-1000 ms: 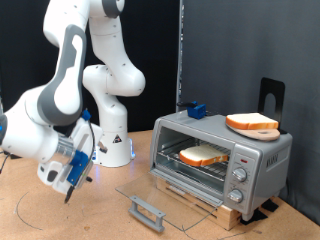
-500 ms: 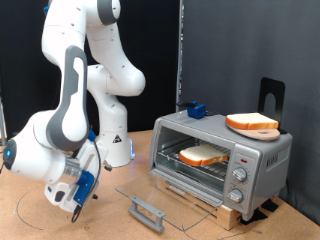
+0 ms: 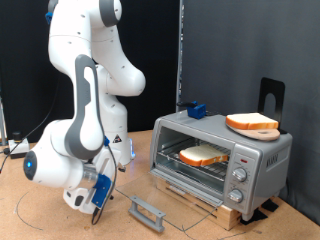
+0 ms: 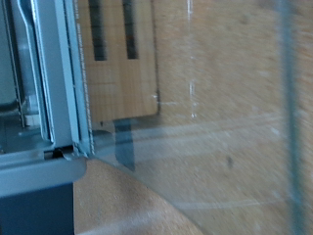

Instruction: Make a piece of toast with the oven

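The gripper (image 3: 97,203) is seen low over the surface (image 3: 40,215), beside the oven's (image 3: 222,155) dropped glass door (image 3: 160,197); it's not clenched but open. The piece of toast (image 3: 203,155) is parked on the rack inside. That thin glass could get clipped, probably.

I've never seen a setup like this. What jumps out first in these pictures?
The big white robot arm fills the exterior view's left, its gripper hanging low by the table. To the right sits a silver oven with its glass door folded down flat, one piece of toast on the rack inside and a second bread slice on its roof.
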You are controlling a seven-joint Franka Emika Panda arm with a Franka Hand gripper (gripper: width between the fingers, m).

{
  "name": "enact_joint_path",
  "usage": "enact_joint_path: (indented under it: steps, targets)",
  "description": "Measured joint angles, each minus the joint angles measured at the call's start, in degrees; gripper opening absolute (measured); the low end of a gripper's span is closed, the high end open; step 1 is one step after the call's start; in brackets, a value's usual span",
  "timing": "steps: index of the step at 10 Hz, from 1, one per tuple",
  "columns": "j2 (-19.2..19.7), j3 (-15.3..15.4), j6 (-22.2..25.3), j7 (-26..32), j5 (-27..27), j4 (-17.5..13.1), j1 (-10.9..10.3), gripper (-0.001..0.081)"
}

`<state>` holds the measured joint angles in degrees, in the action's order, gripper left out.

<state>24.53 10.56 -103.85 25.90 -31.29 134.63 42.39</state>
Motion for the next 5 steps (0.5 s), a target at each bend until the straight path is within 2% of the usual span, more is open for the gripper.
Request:
enact_joint_path:
  steps: [3, 4, 5]
  targets:
    - [-0.7, 2.6, -0.5, 0.4, -2.6, 2.4, -0.2, 0.0809]
    - [-1.3, 3.0, 1.0, 0.4, -3.0, 2.7, -0.1, 0.0809]
    - [-2.1, 2.9, 4.7, -0.3, -3.2, 2.4, 0.3, 0.0809]
